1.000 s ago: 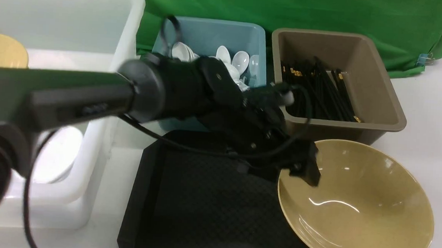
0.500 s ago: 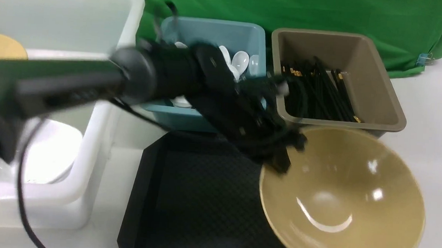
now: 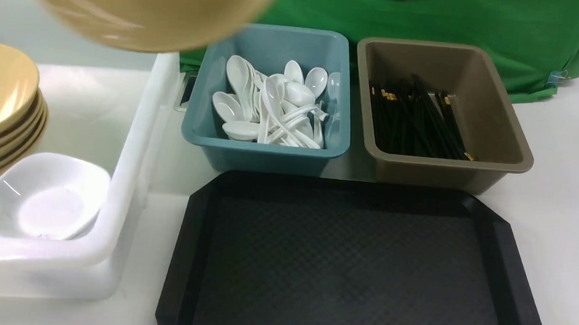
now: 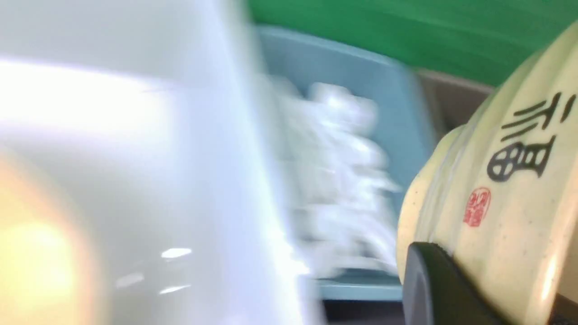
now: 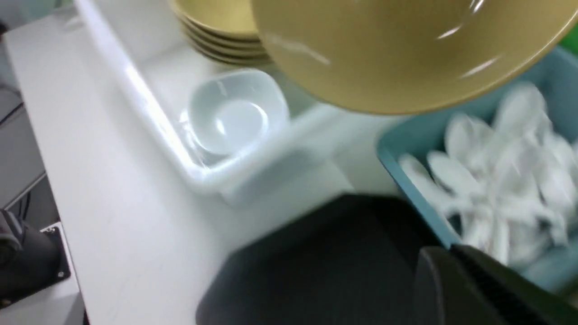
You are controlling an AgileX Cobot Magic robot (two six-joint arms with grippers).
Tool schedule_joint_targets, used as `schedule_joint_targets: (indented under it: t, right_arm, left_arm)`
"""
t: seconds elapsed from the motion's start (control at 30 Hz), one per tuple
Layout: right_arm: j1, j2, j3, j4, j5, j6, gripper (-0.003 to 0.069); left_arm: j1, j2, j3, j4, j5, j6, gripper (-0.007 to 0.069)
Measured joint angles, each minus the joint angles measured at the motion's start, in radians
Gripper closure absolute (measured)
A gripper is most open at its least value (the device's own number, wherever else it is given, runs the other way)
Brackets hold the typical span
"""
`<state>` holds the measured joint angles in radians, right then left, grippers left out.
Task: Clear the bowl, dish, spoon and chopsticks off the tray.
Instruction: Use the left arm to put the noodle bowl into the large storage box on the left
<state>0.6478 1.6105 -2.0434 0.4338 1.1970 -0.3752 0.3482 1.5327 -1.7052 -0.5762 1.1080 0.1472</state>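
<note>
Right, I have the large mustard-yellow bowl (image 3: 148,8) up in the air; my left tool (image 4: 494,298) is clenched on it, with a dark finger pressed against the pale ribbed outside, just beside the black characters and the small red seal; the bowl is tilted, so its glossy inside faces me in the front view, where it overlaps the far part of the white bin (image 3: 51,278) and a corner of the blue bin (image 3: 269,159). My right tool (image 5: 469,289) is shut, its fingertips apart from the bowl and blurred in its own wrist view. Inside the white bin I see the stacked yellow bowls (image 3: 2,99) at the left, with the white dish (image 3: 55,203) beside them, apparently on top of another; the blue bin holds a jumble of white spoons (image 3: 272,111), and I cannot tell which is the task's spoon; the brown bin (image 3: 435,164), just to its right, holds the black chopsticks (image 3: 417,120) with gold bands, and I cannot tell one pair from another. Nearer me, on the white table (image 3: 568,209), the black tray (image 3: 343,266) shows its diamond-textured surface; green cloth (image 3: 324,9) hangs behind the bins.
</note>
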Motion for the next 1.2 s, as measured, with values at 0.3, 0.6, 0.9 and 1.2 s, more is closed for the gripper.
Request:
schedule_joint_targets:
  t: [0.3, 0.6, 0.9, 1.2]
  right_arm:
    - [0.190, 0.383, -0.413, -0.068, 0.009, 0.040, 0.0652]
    - [0.252, 0.493, -0.476, -0.061, -0.168, 0.031, 0.0649]
    - [0.268, 0.497, -0.476, -0.046, -0.227, -0.008, 0.0649]
    - [0.268, 0.491, -0.476, -0.056, -0.131, -0.008, 0.0649]
  left_arm:
    - [0.381, -0.011, 0.251, 0.038, -0.116, -0.042, 0.0612]
    - [0.412, 0.027, 0.309, 0.019, -0.299, -0.044, 0.0607]
    - [0.413, 0.101, 0.311, 0.054, -0.291, -0.047, 0.0387]
    - [0.413, 0.063, 0.152, 0.187, -0.156, -0.077, 0.0076]
